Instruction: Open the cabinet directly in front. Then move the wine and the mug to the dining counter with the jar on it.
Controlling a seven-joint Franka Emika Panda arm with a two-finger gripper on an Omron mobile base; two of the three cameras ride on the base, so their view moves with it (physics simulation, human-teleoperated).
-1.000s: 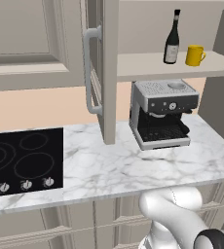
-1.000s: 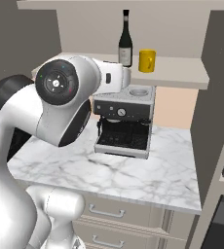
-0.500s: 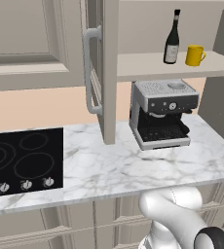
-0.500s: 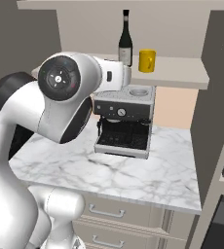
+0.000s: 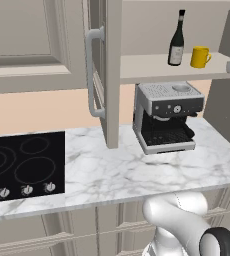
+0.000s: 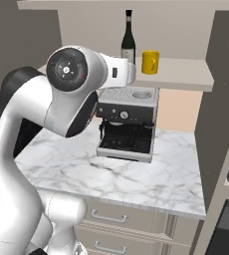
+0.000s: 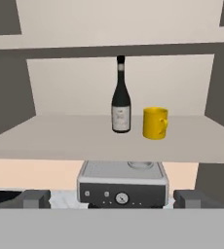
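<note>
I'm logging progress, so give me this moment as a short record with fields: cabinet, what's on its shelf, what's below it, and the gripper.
cabinet: doors open, door swung out toward the camera
shelf contents: wine upright, mug right beside it in the hand view, apart
below shelf: espresso machine on marble counter, cooktop further left
gripper: open, empty, facing the shelf, short of the wine

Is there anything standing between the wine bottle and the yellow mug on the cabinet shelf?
No. In the hand view, the wine bottle and the yellow mug stand side by side, apart, with only bare shelf between them.
</note>
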